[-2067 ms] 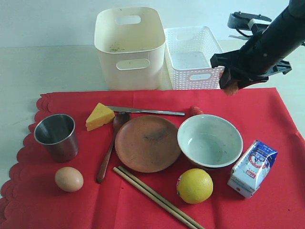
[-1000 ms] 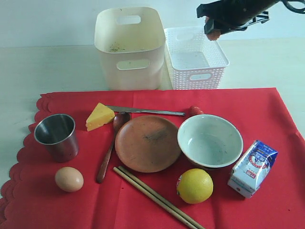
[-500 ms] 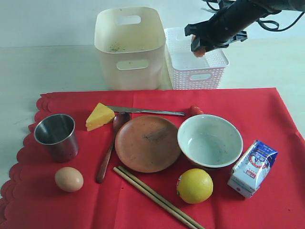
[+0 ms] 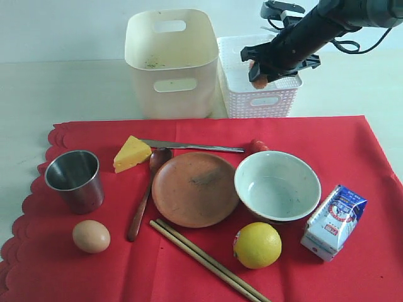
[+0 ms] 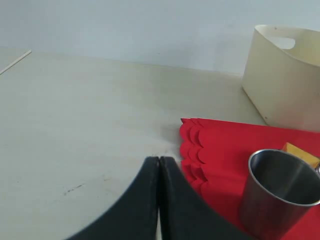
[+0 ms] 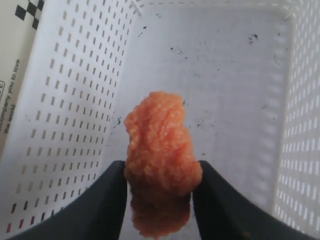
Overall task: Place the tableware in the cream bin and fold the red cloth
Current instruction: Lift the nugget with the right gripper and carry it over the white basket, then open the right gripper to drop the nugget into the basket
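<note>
Orange and lumpy, a food morsel point(image 6: 160, 145) sits clamped in our right pincer point(image 6: 161, 169), which hangs over the open white lattice basket point(image 4: 264, 100), just beside the cream bin point(image 4: 170, 85). Our left pincer point(image 5: 159, 167) is pressed together, well above the pale worktop point(image 5: 75, 125) just off the scalloped edge of the red cloth point(image 4: 352, 145). On that cloth, spread flat, we see the steel cup point(image 4: 74, 179), brown plate point(image 4: 195, 189), white bowl point(image 4: 277, 185), wooden spoon point(image 4: 141, 207), metal knife point(image 4: 189, 146) and chopsticks point(image 4: 208, 261), all outside the bin. The cup stands upright near the scalloped edge; the knife lies nearest the bins.
</note>
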Tool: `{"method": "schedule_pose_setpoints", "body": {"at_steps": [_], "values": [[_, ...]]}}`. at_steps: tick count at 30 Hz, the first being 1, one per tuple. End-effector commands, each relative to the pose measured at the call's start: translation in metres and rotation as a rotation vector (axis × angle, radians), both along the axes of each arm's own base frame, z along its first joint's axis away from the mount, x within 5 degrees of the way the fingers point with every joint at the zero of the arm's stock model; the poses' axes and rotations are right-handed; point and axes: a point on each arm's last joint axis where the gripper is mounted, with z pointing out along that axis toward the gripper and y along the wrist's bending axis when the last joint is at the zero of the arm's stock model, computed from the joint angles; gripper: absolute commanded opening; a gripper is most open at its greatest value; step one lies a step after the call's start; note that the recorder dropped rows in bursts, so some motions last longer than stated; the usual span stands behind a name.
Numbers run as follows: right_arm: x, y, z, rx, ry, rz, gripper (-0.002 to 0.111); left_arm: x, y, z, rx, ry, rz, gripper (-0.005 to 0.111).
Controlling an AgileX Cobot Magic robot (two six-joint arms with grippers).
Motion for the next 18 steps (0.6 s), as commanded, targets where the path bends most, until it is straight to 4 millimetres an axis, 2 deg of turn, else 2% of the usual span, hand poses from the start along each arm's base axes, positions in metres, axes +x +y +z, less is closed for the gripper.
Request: {"method": "schedule_pose_setpoints", "body": {"at_steps": [1,8,18], "values": [[0.0,0.001,0.004,-0.004,-0.005,0.015,0.05,0.0,0.0,0.0,-0.002,-0.007,-0.007,0.001],[-0.006,-0.001,0.017,-0.029,0.015,0.032,0.054,0.0,0.0,0.0,-0.002,-0.007,-0.007,0.001],[-0.035,-0.009,0.088,-0.089,0.046,0.072,0.054,0.0,0.0,0.0,-0.002,-0.007,-0.007,0.001]]}}
